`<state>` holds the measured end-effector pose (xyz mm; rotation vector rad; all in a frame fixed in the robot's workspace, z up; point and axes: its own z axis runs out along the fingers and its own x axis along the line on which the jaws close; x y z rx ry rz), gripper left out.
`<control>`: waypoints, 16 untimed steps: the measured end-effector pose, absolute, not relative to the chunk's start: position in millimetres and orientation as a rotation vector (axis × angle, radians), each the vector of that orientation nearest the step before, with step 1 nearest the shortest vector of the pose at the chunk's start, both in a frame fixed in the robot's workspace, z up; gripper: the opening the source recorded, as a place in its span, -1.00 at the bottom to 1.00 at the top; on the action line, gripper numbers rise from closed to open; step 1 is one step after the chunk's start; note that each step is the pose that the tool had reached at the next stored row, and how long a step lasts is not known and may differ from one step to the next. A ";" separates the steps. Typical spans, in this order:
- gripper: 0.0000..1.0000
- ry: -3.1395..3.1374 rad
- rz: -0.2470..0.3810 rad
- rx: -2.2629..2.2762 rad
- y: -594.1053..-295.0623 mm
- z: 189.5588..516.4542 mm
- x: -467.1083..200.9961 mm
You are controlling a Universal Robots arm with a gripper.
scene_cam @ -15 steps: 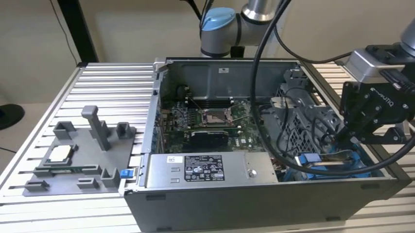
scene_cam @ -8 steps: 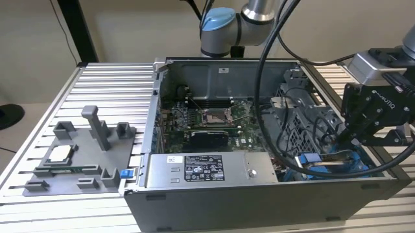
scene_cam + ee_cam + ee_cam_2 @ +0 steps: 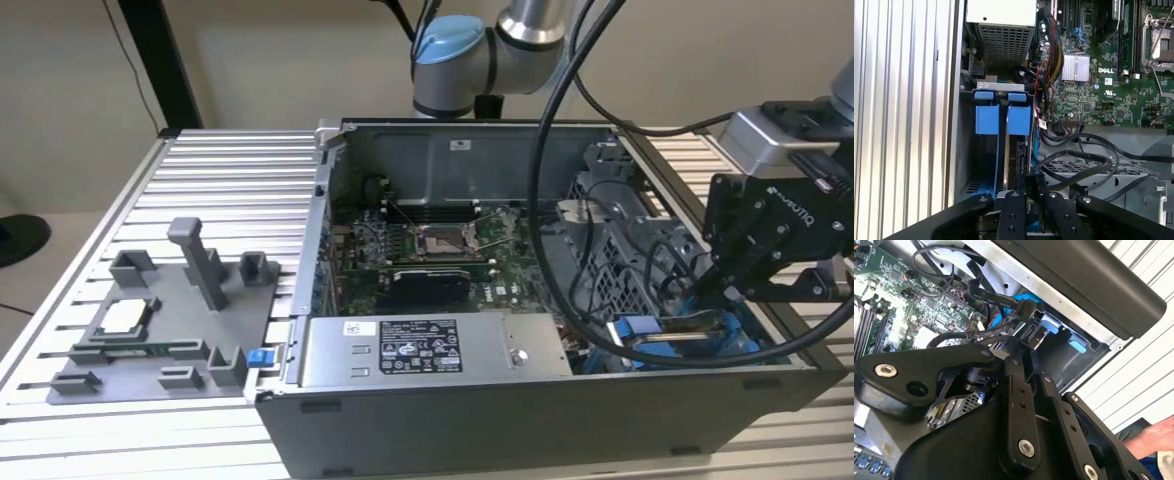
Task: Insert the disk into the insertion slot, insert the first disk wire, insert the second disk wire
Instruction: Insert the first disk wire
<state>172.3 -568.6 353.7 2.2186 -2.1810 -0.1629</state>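
My black gripper (image 3: 705, 296) reaches down into the open computer case at the exterior view's right, right over the insertion slot (image 3: 681, 345) with its blue rails. In the first wrist view the slot (image 3: 985, 165) shows two blue tabs (image 3: 987, 118), and the disk (image 3: 1021, 150) stands edge-on inside it, dark and mostly hidden. The gripper (image 3: 1030, 177) has its fingers close together, shut on the end of a black disk wire (image 3: 1074, 159) that loops away over the perforated cage. A flat black wire with a black plug (image 3: 1024, 305) lies close to the gripper (image 3: 1016, 342) in the second wrist view.
The grey labelled power-supply box (image 3: 414, 350) fills the case's near side, with the green motherboard (image 3: 427, 250) behind it. Loose black cables (image 3: 561, 200) hang across the case. A grey fixture (image 3: 160, 320) sits on the ribbed table. A person's hand (image 3: 1154, 436) shows beside the case.
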 end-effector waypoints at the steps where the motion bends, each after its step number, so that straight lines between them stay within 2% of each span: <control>1: -1.00 -2.181 -0.163 2.219 -568.6 353.6 172.3; 16: -1.00 -2.182 -0.167 2.220 -568.5 348.1 173.6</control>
